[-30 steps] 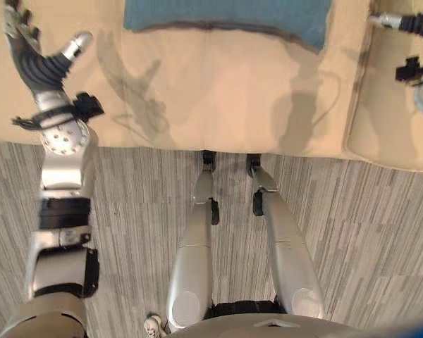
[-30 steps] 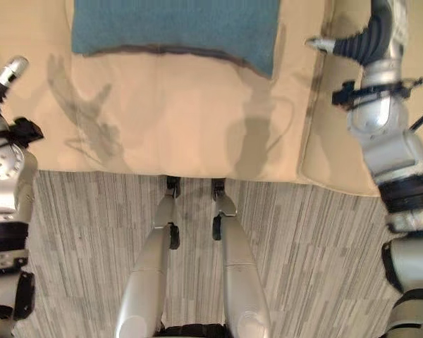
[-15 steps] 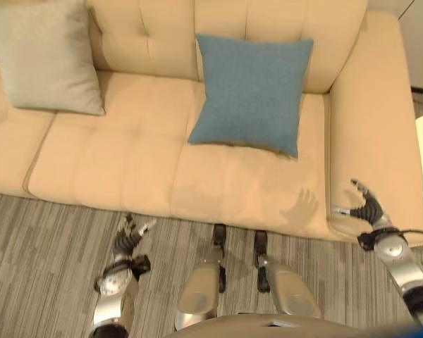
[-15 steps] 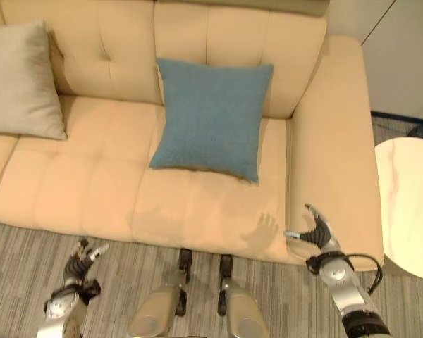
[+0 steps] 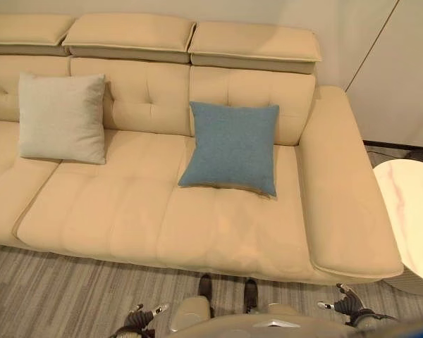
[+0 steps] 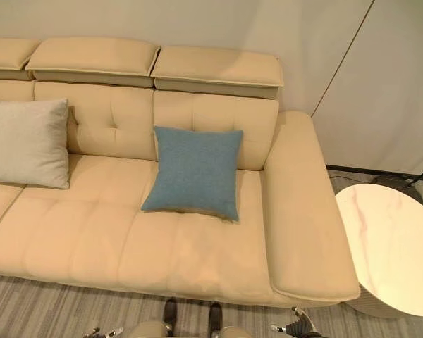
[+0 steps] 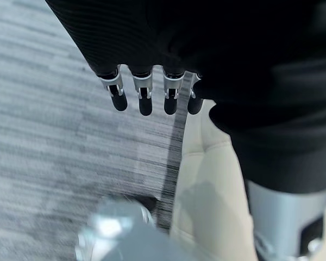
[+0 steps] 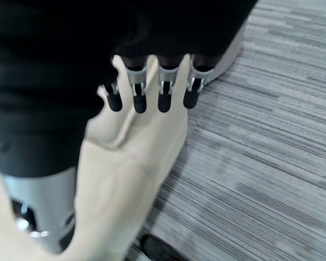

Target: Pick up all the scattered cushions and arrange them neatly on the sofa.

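Note:
A blue cushion (image 5: 229,146) leans upright against the back of the cream sofa (image 5: 127,208), right of the middle. A light grey cushion (image 5: 62,117) leans against the back further left. Both rest on the seat, apart from each other. My left hand (image 5: 142,315) hangs low over the carpet in front of the sofa, fingers (image 7: 144,99) straight and holding nothing. My right hand (image 5: 344,305) hangs low by the sofa's right armrest corner, its fingers (image 8: 146,97) straight and empty too.
A round white marble side table (image 6: 395,246) stands right of the sofa's armrest (image 5: 342,183). Grey striped carpet (image 5: 56,296) runs along the sofa's front. A pale wall (image 6: 338,63) rises behind.
The camera has pulled back and tilted up, so more of the sofa shows now. Both hands have dropped from over the seat to low in front of the sofa.

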Available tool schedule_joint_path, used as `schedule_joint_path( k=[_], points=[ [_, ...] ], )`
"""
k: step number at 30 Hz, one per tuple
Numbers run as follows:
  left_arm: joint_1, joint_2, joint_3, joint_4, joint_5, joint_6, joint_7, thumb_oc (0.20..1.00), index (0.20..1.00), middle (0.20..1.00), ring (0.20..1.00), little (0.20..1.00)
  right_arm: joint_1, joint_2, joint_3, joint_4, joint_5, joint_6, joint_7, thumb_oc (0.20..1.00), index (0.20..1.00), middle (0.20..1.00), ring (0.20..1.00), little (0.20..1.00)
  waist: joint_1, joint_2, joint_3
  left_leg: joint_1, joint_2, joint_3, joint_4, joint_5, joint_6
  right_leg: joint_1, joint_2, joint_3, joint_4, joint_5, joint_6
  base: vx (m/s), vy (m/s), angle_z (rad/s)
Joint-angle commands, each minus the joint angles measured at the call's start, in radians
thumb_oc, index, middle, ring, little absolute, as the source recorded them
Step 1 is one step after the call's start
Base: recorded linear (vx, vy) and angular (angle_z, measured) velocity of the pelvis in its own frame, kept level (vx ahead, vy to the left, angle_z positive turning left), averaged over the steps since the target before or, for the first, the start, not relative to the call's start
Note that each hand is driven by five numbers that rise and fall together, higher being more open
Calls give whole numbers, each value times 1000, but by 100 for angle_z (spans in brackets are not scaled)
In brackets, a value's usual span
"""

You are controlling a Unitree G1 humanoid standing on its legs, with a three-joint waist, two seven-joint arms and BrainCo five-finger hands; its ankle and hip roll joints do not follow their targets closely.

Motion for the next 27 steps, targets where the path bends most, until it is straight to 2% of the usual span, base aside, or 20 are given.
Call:
schedule_joint_path(
  k=[1,2,3,5,6,7,11,12,15,16,17,18,19,22,27],
  points=[
    [31,0,-16,-100,45,-16,-1,1000,1000,1000,1000,1000,-66,-23,8,39,-39,8,-12,1000,1000,1000,1000,1000,20,40,-8,119,5,32,-104,19,34,-48,-7,43,78,-1,124,-232,314,-43],
    [0,-1,-68,-103,81,-15,-6,1000,1000,1000,1000,1000,-101,-16,53,99,-53,17,-14,1000,1000,1000,1000,1000,22,57,-9,166,-10,29,-205,-22,46,-60,-10,45,87,4,137,-171,244,-34],
    [-1,-1,-68,-102,81,-15,-6,1000,1000,1000,1000,1000,-102,-17,53,100,-53,17,-14,1000,1000,1000,1000,1000,23,58,-7,171,-10,30,-208,-22,46,-58,-9,47,87,4,137,-195,269,-33],
    [-18,3,-96,-80,93,-11,-5,1000,1000,1000,1000,1000,-114,-8,60,120,-49,26,-11,1000,1000,1000,1000,1000,14,60,-6,197,-21,38,-255,-54,59,-78,-20,46,97,20,147,-173,222,-13],
    [-35,9,-108,-52,94,-9,2,1000,1000,1000,1000,1000,-128,6,67,136,-47,35,-17,1000,1000,1000,1000,1000,10,56,4,197,-44,30,-260,-69,76,-105,-31,55,108,50,159,-185,233,-37],
    [-35,9,-108,-52,94,-9,2,1000,1000,1000,1000,1000,-128,6,67,136,-47,35,-17,1000,1000,1000,1000,1000,11,56,4,196,-44,30,-260,-69,76,-106,-31,55,108,50,159,-192,217,-39],
    [-55,11,-117,4,100,0,8,1000,1000,1000,1000,1000,-153,29,89,142,-58,49,-20,1000,1000,1000,1000,1000,24,49,20,195,-91,20,-301,-96,113,-157,-49,79,111,93,185,-189,182,-33],
    [-63,22,-120,28,107,5,11,1000,1000,1000,1000,1000,-165,36,100,142,-60,54,-18,1000,1000,1000,1000,1000,26,49,33,189,-101,24,-301,-87,122,-193,-52,84,136,131,195,-281,176,-51],
    [-83,40,-135,33,116,12,11,1000,1000,1000,1000,1000,-184,37,121,158,-61,54,-21,1000,1000,1000,1000,1000,38,66,45,149,-95,35,-293,-59,132,-200,-26,82,231,52,184,-252,106,-56],
    [-83,40,-135,33,116,12,11,1000,1000,1000,1000,1000,-184,37,121,159,-61,54,-21,1000,1000,1000,1000,1000,39,66,46,150,-95,36,-293,-60,132,-201,-26,83,235,49,184,-201,48,-51],
    [-88,48,-137,28,118,16,9,1000,1000,1000,1000,1000,-185,38,128,169,-59,51,-24,1000,1000,1000,1000,1000,53,79,37,130,-87,40,-307,-36,133,-168,-15,77,278,-5,166,-162,21,-36],
    [-89,51,-138,26,121,15,8,1000,1000,1000,1000,1000,-183,39,125,171,-53,49,-21,1000,1000,1000,1000,1000,59,84,31,129,-85,44,-322,-25,130,-144,-8,81,292,-27,161,-216,-47,-11],
    [-85,62,-138,16,124,11,4,1000,1000,1000,1000,1000,-165,45,108,170,-41,51,-14,1000,1000,1000,1000,1000,81,74,-4,100,-92,58,-351,6,110,-43,-5,84,219,-49,157,-69,-100,-10],
    [-69,45,-108,2,100,5,8,1000,1000,1000,1000,1000,-158,55,104,167,-39,55,-19,1000,1000,1000,1000,1000,86,63,-34,95,-100,54,-357,-5,101,-1,-3,94,83,-26,157,17,-135,-13],
    [-60,12,-94,-8,82,4,3,1000,1000,1000,1000,1000,-155,73,102,175,-27,56,-17,1000,1000,1000,1000,1000,81,65,-43,105,-98,44,-357,-3,96,42,2,76,18,-14,147,47,-61,-6]
  ],
)
